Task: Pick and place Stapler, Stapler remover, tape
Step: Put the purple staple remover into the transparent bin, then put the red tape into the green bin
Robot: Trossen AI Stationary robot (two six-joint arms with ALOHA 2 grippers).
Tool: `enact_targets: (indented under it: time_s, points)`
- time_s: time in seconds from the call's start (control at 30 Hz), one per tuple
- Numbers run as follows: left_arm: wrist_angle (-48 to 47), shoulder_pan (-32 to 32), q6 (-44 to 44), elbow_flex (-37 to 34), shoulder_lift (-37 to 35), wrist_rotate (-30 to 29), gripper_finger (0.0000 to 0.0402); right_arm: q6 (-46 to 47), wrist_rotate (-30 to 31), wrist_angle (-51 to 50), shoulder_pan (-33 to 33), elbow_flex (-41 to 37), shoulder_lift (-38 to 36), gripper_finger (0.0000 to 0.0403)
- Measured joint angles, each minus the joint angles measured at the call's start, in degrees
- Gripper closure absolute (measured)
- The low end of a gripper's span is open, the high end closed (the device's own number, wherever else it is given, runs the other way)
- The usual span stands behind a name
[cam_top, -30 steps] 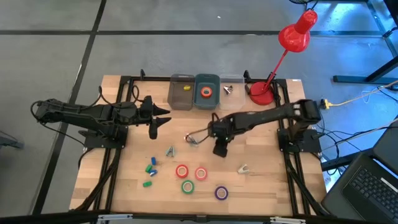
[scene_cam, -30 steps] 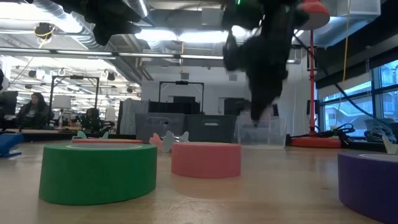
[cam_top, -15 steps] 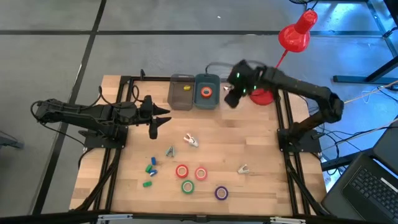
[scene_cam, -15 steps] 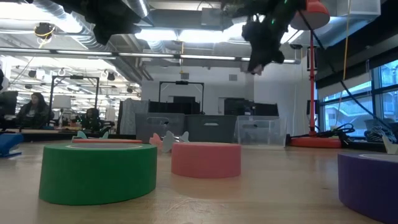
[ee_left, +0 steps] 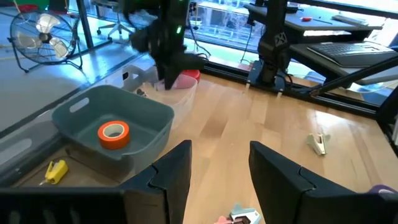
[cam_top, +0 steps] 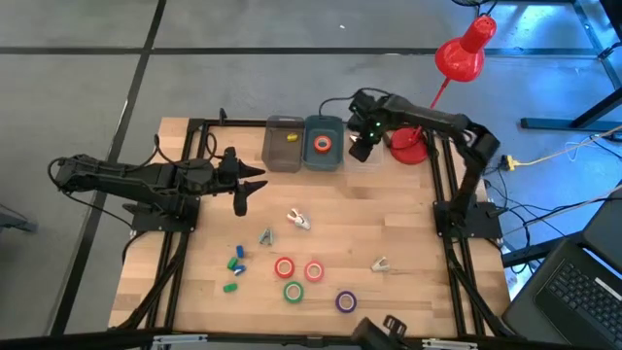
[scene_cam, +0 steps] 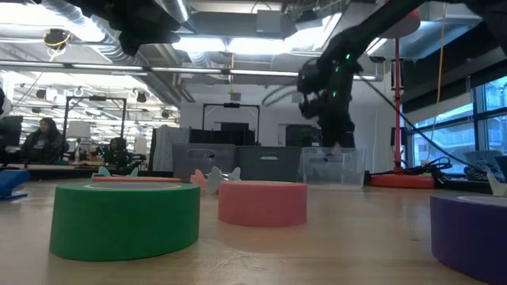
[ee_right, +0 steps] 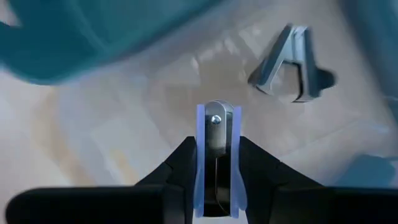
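My right gripper (cam_top: 362,148) hangs over the clear bin (cam_top: 363,156) at the table's far edge, shut on a blue-sided stapler remover (ee_right: 216,134). Another stapler remover (ee_right: 289,65) lies on that bin's floor. An orange tape (cam_top: 323,145) lies in the teal bin (cam_top: 324,126), and a yellow stapler (cam_top: 291,137) in the grey bin (cam_top: 282,156). Red (cam_top: 284,267), pink (cam_top: 313,271), green (cam_top: 293,291) and purple (cam_top: 346,301) tape rolls lie flat near the front. My left gripper (ee_left: 219,149) waits open at the table's left, holding nothing. My right gripper pinches the stapler remover by its two blue sides (ee_right: 200,155) between its two fingers. The riveted metal end (ee_right: 215,121) shows between the fingertips. The fingers come from above, pointing down. The remover is lifted clear, above the clear bin's floor.
Three more stapler removers (cam_top: 299,220), (cam_top: 264,236), (cam_top: 379,263) lie mid-table. Small blue and green blocky pieces (cam_top: 234,264) sit front left. A red lamp's base (cam_top: 408,148) stands just right of the clear bin. Black frame rails (cam_top: 442,175) run along both sides.
My right gripper has swung from the middle of the table toward the far edge, carrying the stapler remover, and now hangs over the clear bin. Its wrist has rolled on the way. The things on the table have stayed where they were.
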Motion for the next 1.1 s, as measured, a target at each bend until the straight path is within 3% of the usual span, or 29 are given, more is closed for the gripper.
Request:
enact_targets:
  time_s: [0.37, 0.43, 0.63, 0.73, 0.97, 1.1]
  points:
    - [0.0, 0.02, 0.01, 0.0, 0.0, 0.04, 0.0249, -1.36, 3.62, 0.97, -0.13, 0.0, 5.1, 0.0318]
    - [0.0, 0.01, 0.02, 0.0, 0.01, 0.04, 0.0249, -0.25, 3.63, 0.9, -0.2, 0.0, 4.91, 0.0289]
    - [-0.02, 0.0, 0.02, 0.0, 0.0, 0.04, 0.0249, 3.01, 3.62, 0.97, -0.22, 0.0, 4.85, 0.0133]
    - [-0.02, 0.02, 0.04, 0.0, 0.0, 0.04, 0.0249, 4.35, 3.62, 0.62, -0.22, 0.0, 4.72, 0.0087]
    - [-0.02, 0.02, 0.0, 0.0, 0.0, 1.04, 0.0249, 5.96, 2.26, 0.76, 0.77, -0.01, -0.43, 0.0067]
    - [-0.17, -0.15, -0.89, 0.0, 0.0, 7.48, 0.0249, 8.47, -2.64, 0.02, 3.82, 0.0, -8.74, 0.0076]
